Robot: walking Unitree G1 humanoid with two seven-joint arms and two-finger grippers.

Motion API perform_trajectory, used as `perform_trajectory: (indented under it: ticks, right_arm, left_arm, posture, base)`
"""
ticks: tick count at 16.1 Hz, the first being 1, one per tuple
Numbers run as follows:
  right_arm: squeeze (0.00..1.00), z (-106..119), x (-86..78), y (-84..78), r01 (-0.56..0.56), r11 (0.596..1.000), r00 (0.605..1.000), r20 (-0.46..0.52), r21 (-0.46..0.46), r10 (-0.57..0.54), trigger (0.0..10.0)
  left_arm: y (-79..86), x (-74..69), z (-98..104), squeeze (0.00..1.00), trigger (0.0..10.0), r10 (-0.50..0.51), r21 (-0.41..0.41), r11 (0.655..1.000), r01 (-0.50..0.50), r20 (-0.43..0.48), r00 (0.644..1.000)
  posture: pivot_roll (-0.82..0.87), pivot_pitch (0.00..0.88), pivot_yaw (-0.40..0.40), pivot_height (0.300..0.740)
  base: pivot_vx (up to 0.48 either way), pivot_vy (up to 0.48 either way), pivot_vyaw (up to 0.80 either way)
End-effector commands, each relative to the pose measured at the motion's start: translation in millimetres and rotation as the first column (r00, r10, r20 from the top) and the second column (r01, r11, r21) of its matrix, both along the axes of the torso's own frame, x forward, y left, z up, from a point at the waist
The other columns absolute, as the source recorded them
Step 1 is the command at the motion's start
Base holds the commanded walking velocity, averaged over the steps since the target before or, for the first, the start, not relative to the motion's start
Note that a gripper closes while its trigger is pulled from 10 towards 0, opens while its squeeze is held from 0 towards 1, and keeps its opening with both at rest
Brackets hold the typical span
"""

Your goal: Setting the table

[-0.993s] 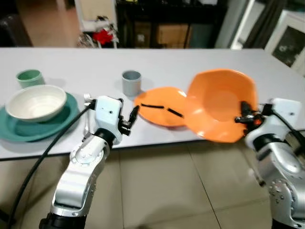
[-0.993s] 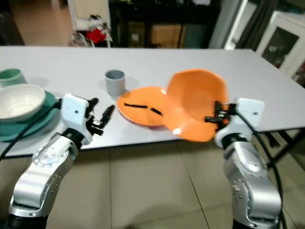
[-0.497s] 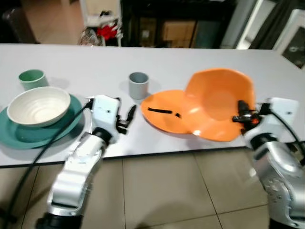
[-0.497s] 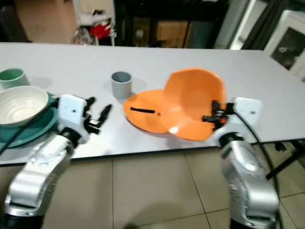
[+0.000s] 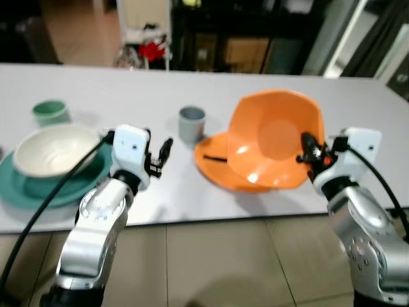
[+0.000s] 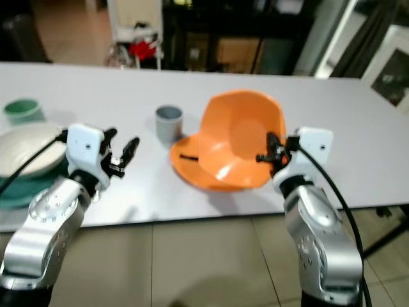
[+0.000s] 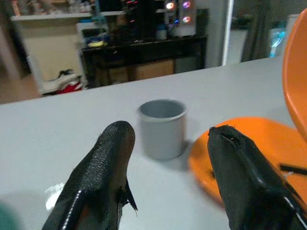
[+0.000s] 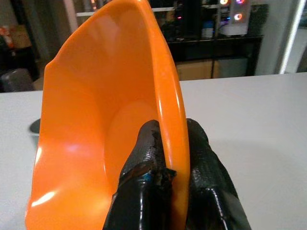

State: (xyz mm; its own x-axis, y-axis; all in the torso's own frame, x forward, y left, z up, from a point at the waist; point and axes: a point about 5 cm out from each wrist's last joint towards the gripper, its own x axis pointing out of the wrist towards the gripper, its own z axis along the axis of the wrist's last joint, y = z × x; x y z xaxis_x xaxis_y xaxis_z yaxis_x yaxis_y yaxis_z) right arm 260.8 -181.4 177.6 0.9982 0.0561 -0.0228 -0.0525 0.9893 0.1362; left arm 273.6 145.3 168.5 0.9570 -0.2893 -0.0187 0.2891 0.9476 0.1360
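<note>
Orange bowl [image 5: 275, 142] is up on its edge, tilted steeply over the orange plate [image 5: 220, 167], its rim pinched tight between the fingers of the right gripper [image 5: 307, 148] at the near right of the counter [image 5: 358, 102]. Left gripper [image 5: 161, 153] hovers over the near edge with fingers spread, holding nothing. Farther left sits a white bowl [image 5: 54, 148] on a teal plate [image 5: 25, 192]; beyond, a grey cup [image 5: 192, 123] and a green cup [image 5: 50, 112].

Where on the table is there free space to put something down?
Bare table lies right of the orange bowl and across the far side behind the grey cup. It is crowded around the orange plate and the white bowl.
</note>
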Motion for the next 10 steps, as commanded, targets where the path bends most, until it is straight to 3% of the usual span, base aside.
perform_trajectory:
  ticks: [1,5,10]
  right_arm:
    - [0.0,7,-1.4,-10.5,0.041,0.999,0.999,0.029,-0.011,-0.041,10.0]
    - [0.0,7,1.9,-9.1,0.026,1.0,0.999,0.022,0.0,-0.026,10.0]
    - [0.0,9,31.9,-4.6,-0.042,0.994,0.999,-0.025,0.102,0.045,10.0]
  left_arm:
    - [-8.0,-0.2,0,0.0,10.0,-0.029,-0.01,1.0,0.029,-0.003,1.0]
    - [-8.3,0.6,1,0.0,10.0,-0.043,0.001,0.999,0.043,-0.003,0.999]
    - [-8.7,0.1,-1,0.0,10.0,-0.182,0.065,0.981,0.185,-0.042,0.982]
  posture:
    - [0.03,0.0,-0.069,0.74]
    - [0.03,0.0,-0.069,0.74]
    - [0.04,0.0,-0.056,0.74]
  base:
    - [0.319,0.0,0.0]
    - [0.304,0.0,0.0]
    - [0.0,0.0,0.0]
